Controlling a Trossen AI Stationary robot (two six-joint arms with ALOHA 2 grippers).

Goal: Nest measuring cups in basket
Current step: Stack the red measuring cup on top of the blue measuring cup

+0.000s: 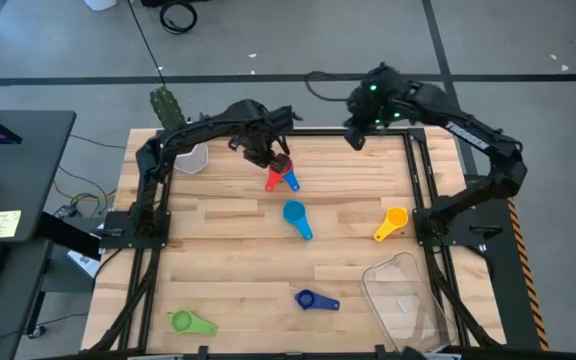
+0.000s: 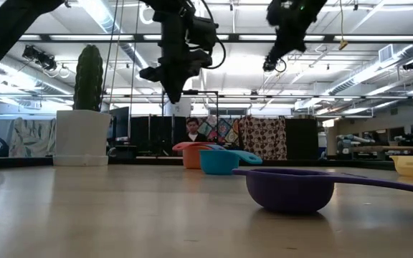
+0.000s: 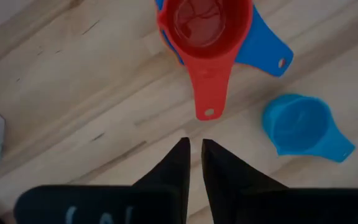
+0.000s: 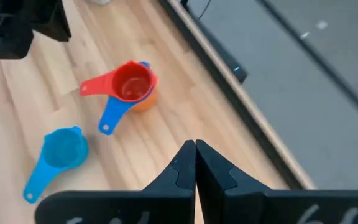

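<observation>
A red measuring cup (image 3: 207,25) sits nested in a blue one (image 3: 272,53), with an orange cup (image 4: 146,101) under both, at the table's far middle. My left gripper (image 3: 195,146) hangs above this stack (image 1: 279,178), pointing down. Its fingers stand a narrow gap apart and hold nothing. A light blue cup (image 1: 296,216) lies just nearer, a yellow cup (image 1: 391,222) to the right, a dark blue cup (image 1: 313,299) and a green cup (image 1: 190,322) near the front. The clear basket (image 1: 403,295) stands at the front right. My right gripper (image 1: 354,138) is shut, high over the far edge.
A white pot (image 1: 190,158) with a cactus (image 2: 88,75) stands at the far left, close to my left arm. Black frame rails (image 1: 423,180) run along the table's left, right and far sides. Bare wood (image 1: 228,260) lies in the middle of the table.
</observation>
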